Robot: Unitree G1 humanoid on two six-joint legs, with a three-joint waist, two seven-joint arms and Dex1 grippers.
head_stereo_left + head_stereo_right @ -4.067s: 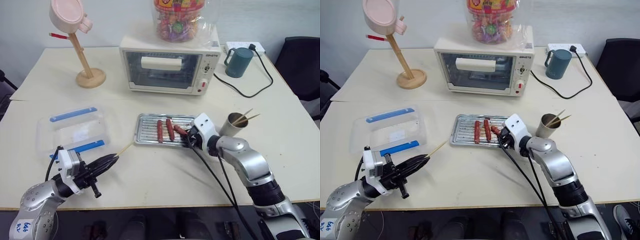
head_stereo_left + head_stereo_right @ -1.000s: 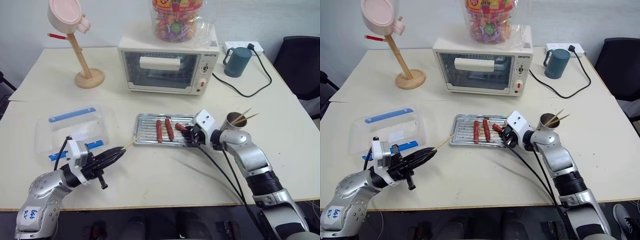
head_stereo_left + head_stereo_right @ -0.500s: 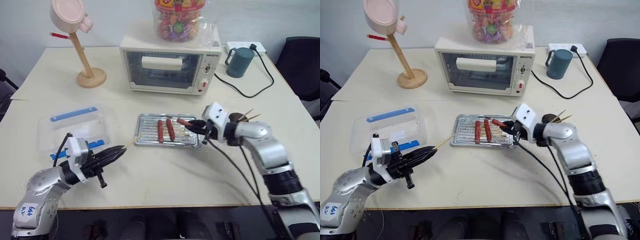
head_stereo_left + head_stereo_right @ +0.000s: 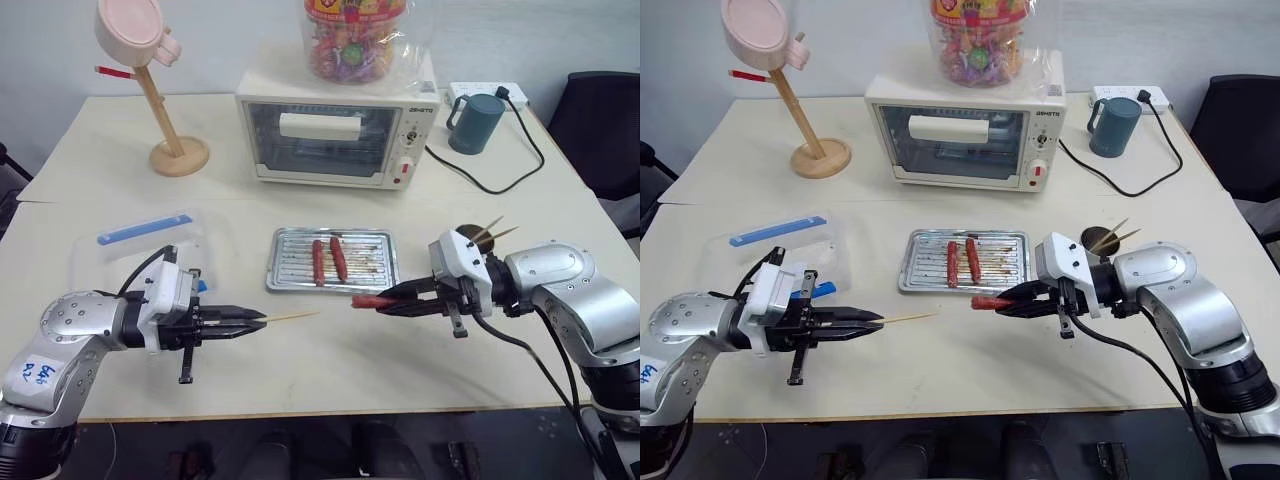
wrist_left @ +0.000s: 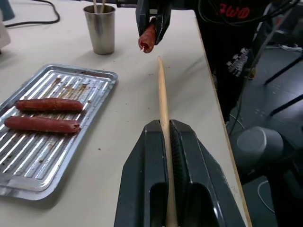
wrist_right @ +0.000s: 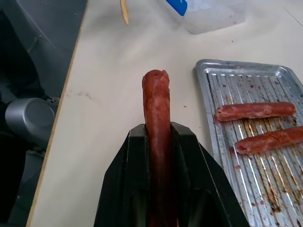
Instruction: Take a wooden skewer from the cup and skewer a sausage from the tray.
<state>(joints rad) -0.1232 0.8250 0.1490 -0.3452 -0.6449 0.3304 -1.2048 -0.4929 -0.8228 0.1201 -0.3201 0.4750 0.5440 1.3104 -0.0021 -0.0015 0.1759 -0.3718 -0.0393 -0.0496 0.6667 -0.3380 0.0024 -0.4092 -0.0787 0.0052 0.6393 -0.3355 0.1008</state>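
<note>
So the bench [image 4: 330,380] is a big cream top, and at the back sits a white toaster oven [image 4: 338,128] with a small brand name on its panel, too tiny to read, plus a candy jar [image 4: 362,38] with a printed band I can't make out either. The left arm has a white sticker [image 4: 35,375] with blue handwriting, looks like digits, not legible.

Silver tray [image 4: 331,259] sits mid-bench with two sausages on it. The cup [image 4: 466,240] is to its right, couple of sticks poking out.

Right tool [image 4: 385,300] is clamped on the sausage [image 4: 366,299], held level in front of the tray, tip pointing left. Left tool [image 4: 255,322] is pinched tight on the skewer [image 4: 292,317], pointing right at the sausage end, small gap between them. The wrist views show the same lineup.
</note>
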